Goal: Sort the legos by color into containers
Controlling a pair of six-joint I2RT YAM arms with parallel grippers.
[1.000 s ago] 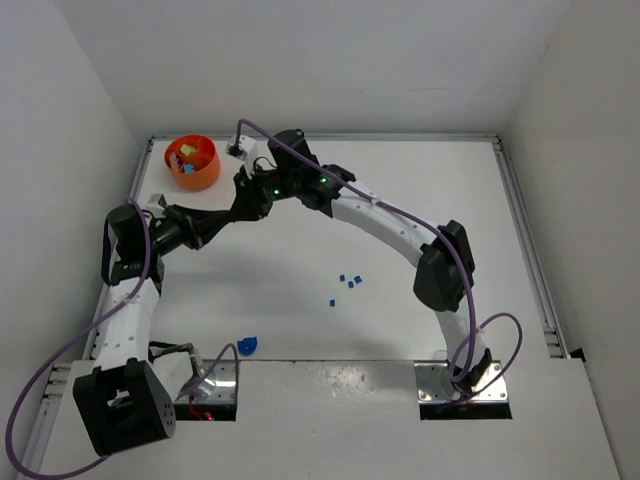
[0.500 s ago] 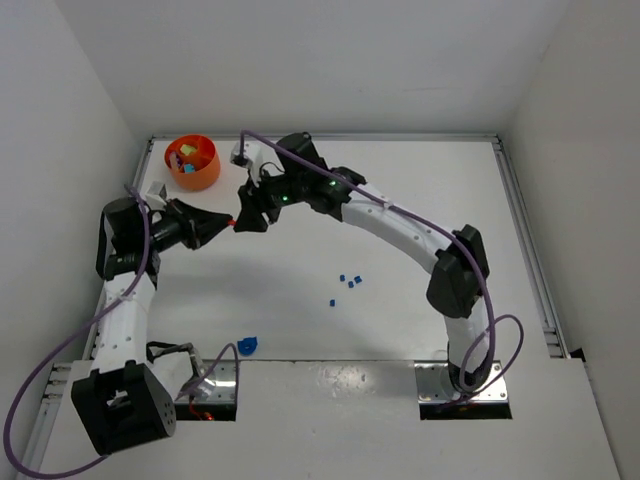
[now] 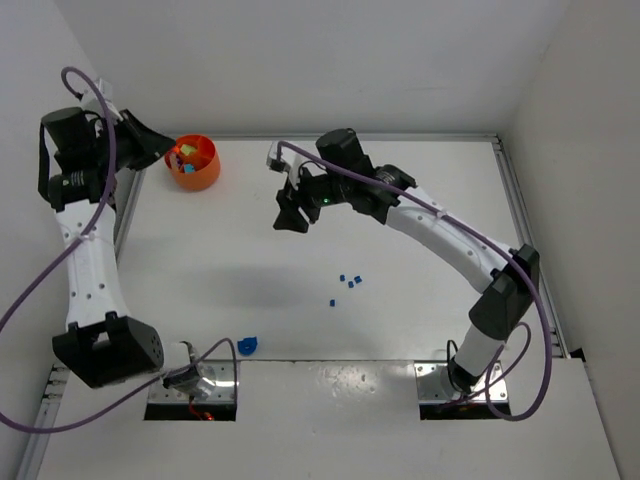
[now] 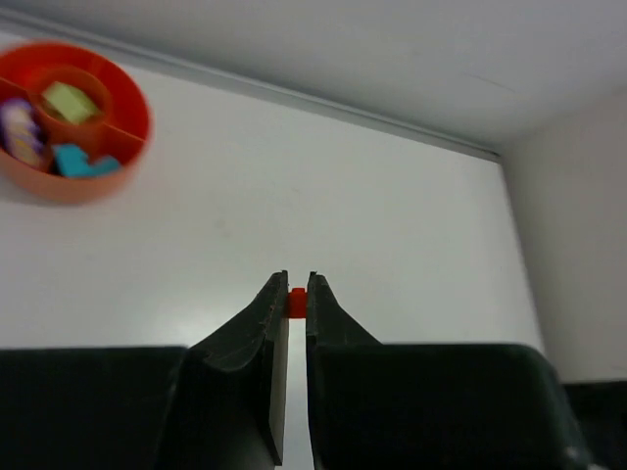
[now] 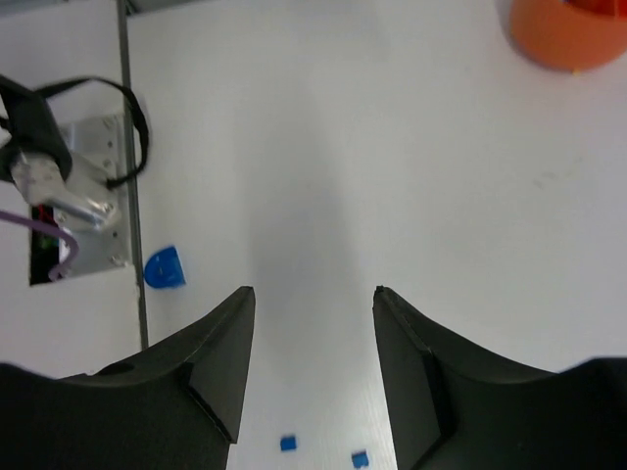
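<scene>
**At the upper left of the frame, the left hand pinches an orange lego beside the bowl**

Up in the top view's upper-left corner, the left hand [image 3: 163, 152] is raised, its tip just beside the left rim of the orange bowl [image 3: 200, 178]; whether it is actually over the bowl cannot be told. In its wrist view the two fingers are pressed nearly together on a small orange lego [image 4: 297, 302], clamped at the very tips. The bowl sits at that view's upper left, slightly blurred. It holds a lime green piece [image 4: 71, 101] in the round middle section, a purple piece [image 4: 20, 132] to the left and a teal piece [image 4: 83, 162] below.

The right hand [image 3: 290, 215] hangs over the white bench [image 3: 400, 330] at upper centre, well apart from the bowl. Its fingers stand apart with nothing between them.

Several small blue bits [image 3: 350, 280] lie on the bench near the middle. A blue rounded piece [image 3: 247, 346] rests at lower left, near the left arm's base plate.
</scene>
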